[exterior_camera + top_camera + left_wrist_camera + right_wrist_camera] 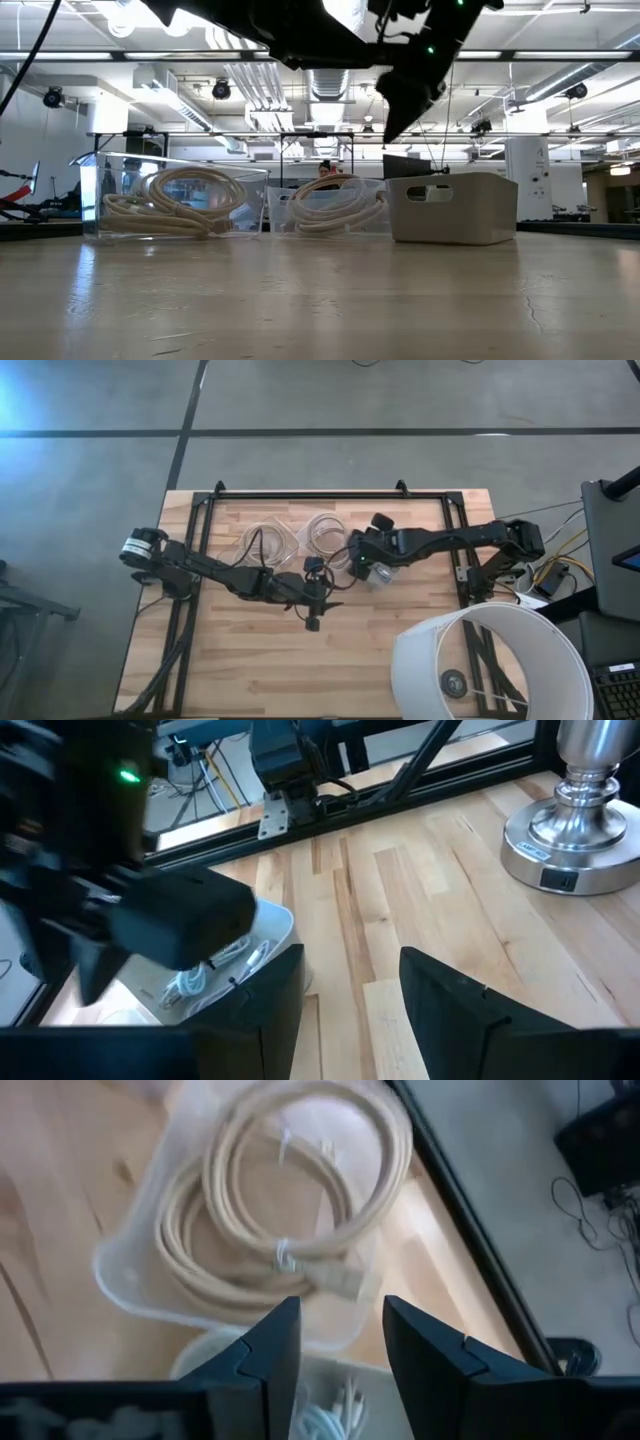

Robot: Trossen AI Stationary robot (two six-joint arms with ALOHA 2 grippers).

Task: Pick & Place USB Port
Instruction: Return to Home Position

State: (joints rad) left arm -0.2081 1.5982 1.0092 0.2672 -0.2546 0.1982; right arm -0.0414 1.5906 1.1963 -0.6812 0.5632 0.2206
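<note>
Right gripper (338,1310): fingers spread, holding nothing, hovering above the white bin (452,212). Charger cables (325,1415) lie inside the bin. Left gripper (352,960), near the bin, fingers likewise parted and empty. Judgement: the work is not complete, and the right gripper is about to close for a grasp.

Two arms of dark, near-black links are seen. The left arm (215,570) is capped at its base by a round black-and-white cylinder (135,547). The right arm (450,542) is made of boxier, angular segments, and a small green light (127,776) is lit near its wrist. The left gripper (350,955) is fitted with two matt black fingers (455,1010), broad, flat-faced and stepped along the edge. The right gripper (340,1302) is fitted with fingers (262,1355) of the same shape.
</note>
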